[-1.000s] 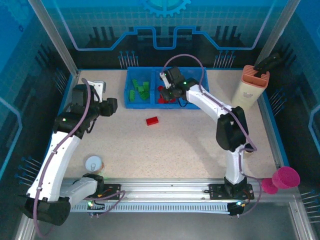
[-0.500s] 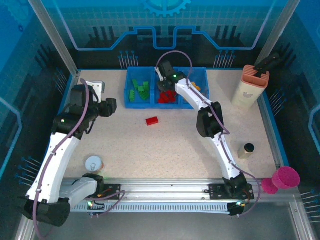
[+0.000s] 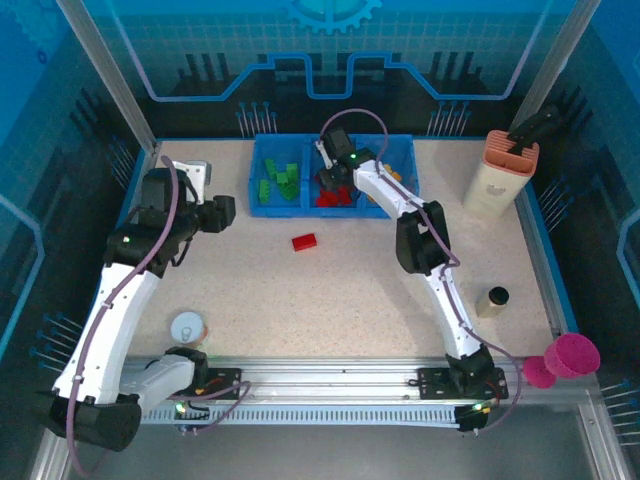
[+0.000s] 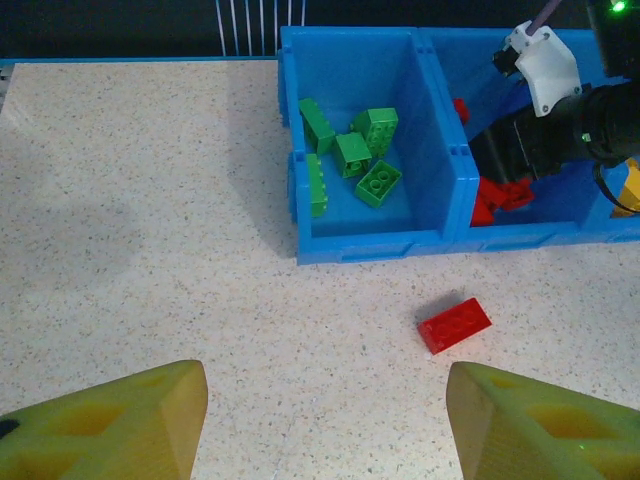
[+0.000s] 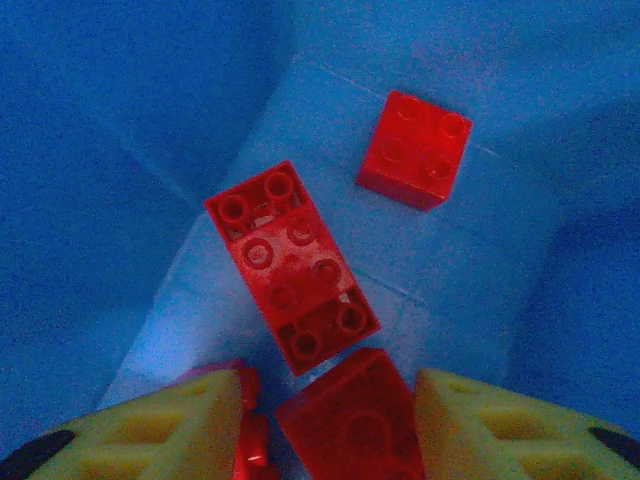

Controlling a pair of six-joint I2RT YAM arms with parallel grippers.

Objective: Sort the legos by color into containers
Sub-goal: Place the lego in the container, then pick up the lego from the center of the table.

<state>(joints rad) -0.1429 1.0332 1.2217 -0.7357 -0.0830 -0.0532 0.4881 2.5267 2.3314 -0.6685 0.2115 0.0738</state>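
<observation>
**One red brick loose on the bench, right tool down in the red compartment**

The left tool (image 4: 325, 400) hovers over the bench (image 4: 150, 200), its fingers wide apart with nothing between them.

Just beyond it lies the red brick (image 4: 455, 324), alone on the bench and a little short of the tray (image 4: 375, 243). It is a two-by-four lying flat, studs up as far as I can tell. In the left wrist view its long axis runs from near-left to far-right, slanted against the tray's front wall.

It should be light, rigid and hard, with smooth sides that may slip and will not give under the pads. The best hold looks like a pinch across the short width, at mid-length on the two long flat sides. The tool would need turning to square with the slant. An off-centre pinch could let the brick swivel.

Farther on, the tray's left compartment holds the green bricks (image 4: 350, 155) and the middle one holds the red pile (image 4: 495, 200). An orange brick (image 4: 628, 188) shows in the right one.

The right tool (image 3: 332, 178) is down inside the middle compartment. In its wrist view a dark brick (image 5: 350, 425) sits between the fingers, with a gap at the left finger (image 5: 150, 420). The grip therefore looks released, not clenched.

On the compartment floor beyond lie a long brick (image 5: 292, 265), running upper-left to lower-right, and a square brick (image 5: 415, 148).
</observation>
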